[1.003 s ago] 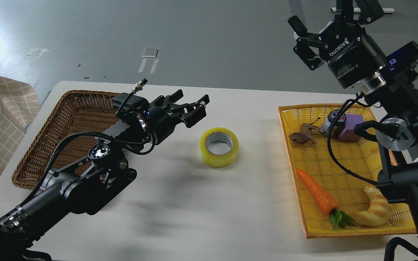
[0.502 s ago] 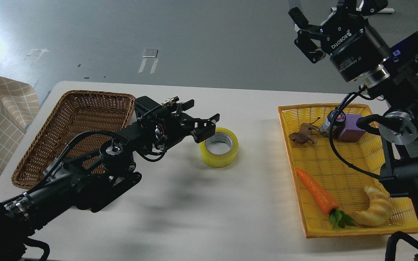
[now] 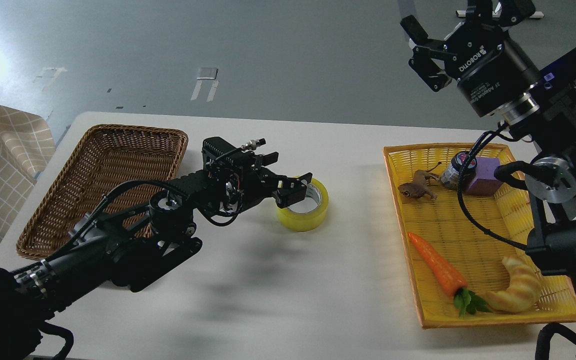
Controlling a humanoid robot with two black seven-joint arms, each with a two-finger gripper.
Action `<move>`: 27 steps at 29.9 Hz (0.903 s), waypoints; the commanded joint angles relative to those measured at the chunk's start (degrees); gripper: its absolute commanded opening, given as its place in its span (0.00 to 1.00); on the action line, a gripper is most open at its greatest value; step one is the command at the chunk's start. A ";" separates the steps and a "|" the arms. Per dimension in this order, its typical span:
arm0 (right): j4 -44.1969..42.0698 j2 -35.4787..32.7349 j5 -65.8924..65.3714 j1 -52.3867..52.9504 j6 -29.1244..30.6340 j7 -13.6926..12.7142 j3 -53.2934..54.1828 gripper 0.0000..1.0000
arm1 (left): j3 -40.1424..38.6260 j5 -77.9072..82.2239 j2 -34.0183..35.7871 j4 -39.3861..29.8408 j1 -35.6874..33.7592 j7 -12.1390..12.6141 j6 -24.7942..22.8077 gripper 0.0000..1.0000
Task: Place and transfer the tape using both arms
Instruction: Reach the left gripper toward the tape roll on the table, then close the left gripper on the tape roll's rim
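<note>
The yellow tape (image 3: 309, 214) lies flat on the white table (image 3: 288, 290), core hole facing up, right of the middle. My left gripper (image 3: 284, 176) is open and reaches it from the left. Its lower finger (image 3: 294, 192) hangs over the roll's left and back rim and the edge of its core, and the upper finger is behind the roll's left side. It does not grip the roll. My right gripper (image 3: 443, 22) is open and empty, raised high at the upper right, well above the table; its upper finger runs partly out of the frame.
A brown wicker basket (image 3: 103, 165) stands at the left behind my left arm. A yellow tray (image 3: 473, 235) at the right holds a toy animal (image 3: 416, 190), a jar (image 3: 452, 172), a purple block (image 3: 483, 177), a carrot (image 3: 435, 265) and a croissant (image 3: 518, 292).
My left gripper has moved right and down, from left of the tape to over its left and back rim. My right gripper has risen a little.
</note>
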 commanded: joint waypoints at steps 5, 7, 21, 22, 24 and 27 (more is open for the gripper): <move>0.38 -2.06 0.00 -0.64 0.29 0.00 -0.11 1.00 | 0.01 -1.04 -1.44 0.66 -0.41 0.30 -3.51 0.98; 0.64 -2.23 0.00 -0.63 0.20 0.00 -0.02 1.00 | 0.10 -1.05 -1.53 1.98 -0.50 1.26 -3.87 0.98; 0.64 -2.24 0.00 -2.13 0.29 0.09 -0.11 1.00 | 0.01 -1.48 -1.79 4.80 -0.15 6.18 -3.96 0.98; 0.64 -2.15 0.00 -2.13 0.29 0.17 -0.02 1.00 | -0.25 -2.18 -2.05 4.80 0.12 7.14 -3.96 0.98; 0.64 -2.15 0.00 -2.13 0.29 0.26 -0.02 1.00 | 0.01 -4.38 -3.37 4.80 0.12 8.99 -3.87 0.98; 0.55 -2.24 0.00 -2.22 0.29 0.26 -0.11 1.00 | 0.01 -6.41 -4.08 4.89 0.03 10.58 -3.96 0.98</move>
